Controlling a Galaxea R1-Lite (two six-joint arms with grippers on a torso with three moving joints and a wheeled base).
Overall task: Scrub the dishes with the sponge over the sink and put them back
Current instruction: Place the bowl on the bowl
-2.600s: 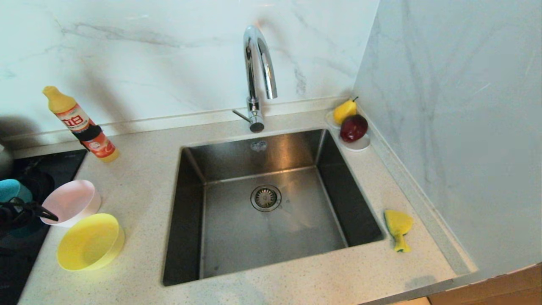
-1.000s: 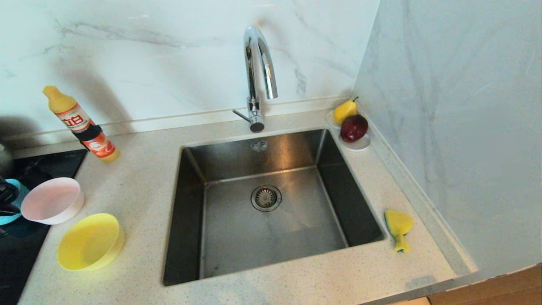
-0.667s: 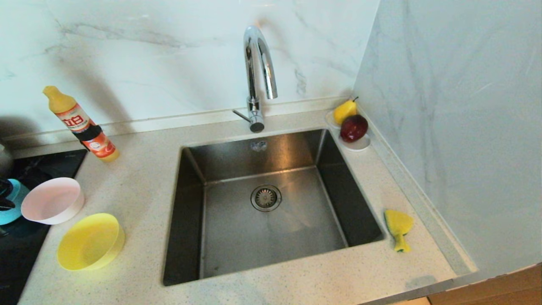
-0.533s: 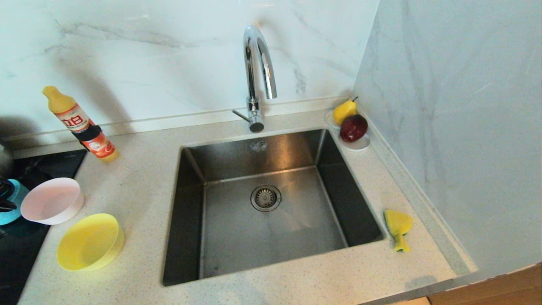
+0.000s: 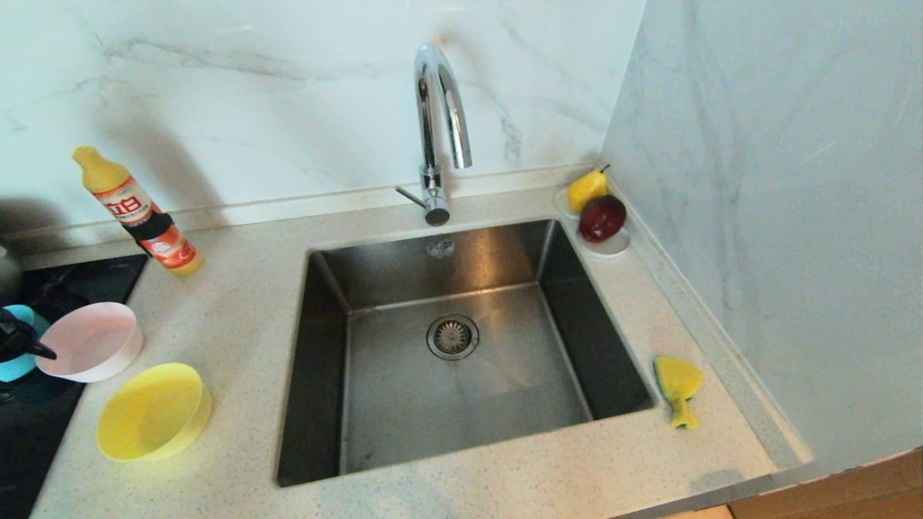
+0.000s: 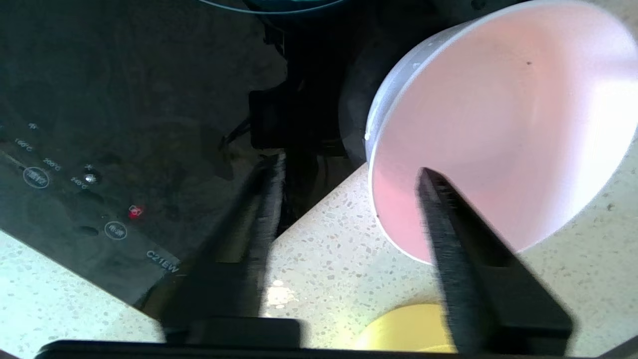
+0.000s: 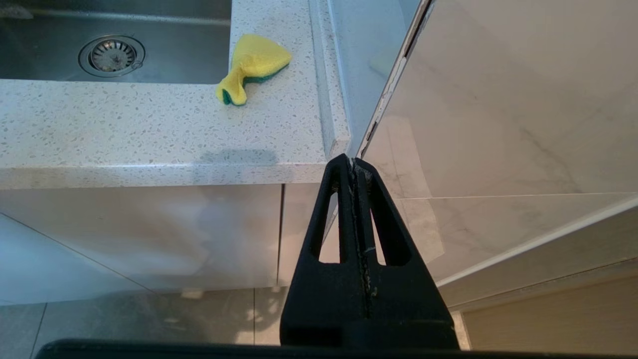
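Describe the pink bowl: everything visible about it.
The pink bowl is small, round, pale pink inside with a whitish outer wall, seemingly smooth plastic, and empty. It sits upright at the counter's left edge beside the black cooktop, with the yellow bowl just in front and the blue bowl to its left. The left hand is open, one finger over the rim; contact is unclear.

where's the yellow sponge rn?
In the head view, the crumpled yellow foam sponge with green scouring layer lies on the speckled countertop at the right of the square stainless-steel sink, near its front right corner, beside the marble side wall.
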